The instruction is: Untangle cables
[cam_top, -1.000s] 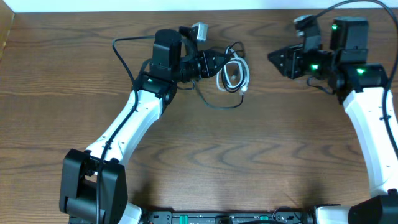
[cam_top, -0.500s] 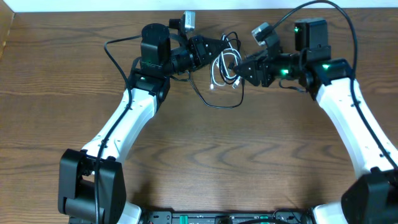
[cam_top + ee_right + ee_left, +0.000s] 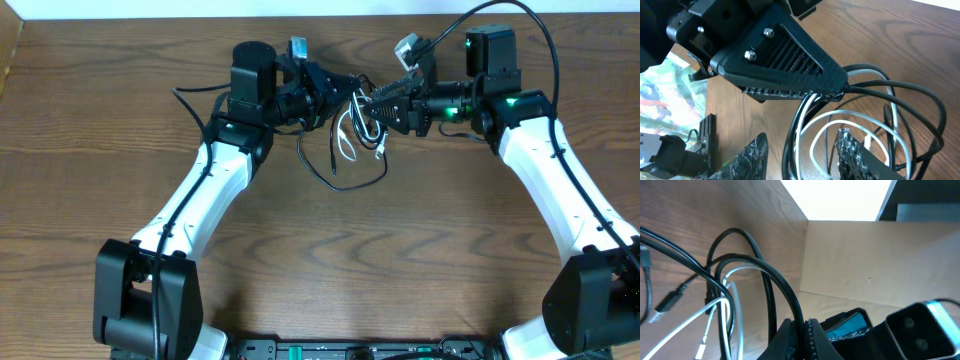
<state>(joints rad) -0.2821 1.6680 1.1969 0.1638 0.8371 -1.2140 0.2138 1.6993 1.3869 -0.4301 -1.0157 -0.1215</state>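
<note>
1. The left hand [image 3: 348, 93] is pinched fully closed on both cables. Its wrist view shows the black cable [image 3: 782, 292] running in between the closed fingers [image 3: 790, 332].
2. The right wrist view shows the same pinch: the black cable [image 3: 920, 95] and the white cable [image 3: 825, 125] fan out together from the left hand's tip [image 3: 840, 91].
3. The right hand [image 3: 800, 160] is partly open and holds nothing. Its two fingers [image 3: 752, 160] stand apart on either side of the cable loops.
4. From overhead, the right hand [image 3: 370, 103] meets the left hand tip to tip, coming in from 3 o'clock, with the left hand at 9 o'clock of the bundle.
5. The white cable [image 3: 345, 140] hangs in small loops at 6 o'clock of the two hands.
6. The black cable [image 3: 345, 185] makes a wider loop further out toward 6 o'clock.
7. The whole tangle hangs at about 12 o'clock above the wooden worktop [image 3: 400, 260], near its far edge.
</note>
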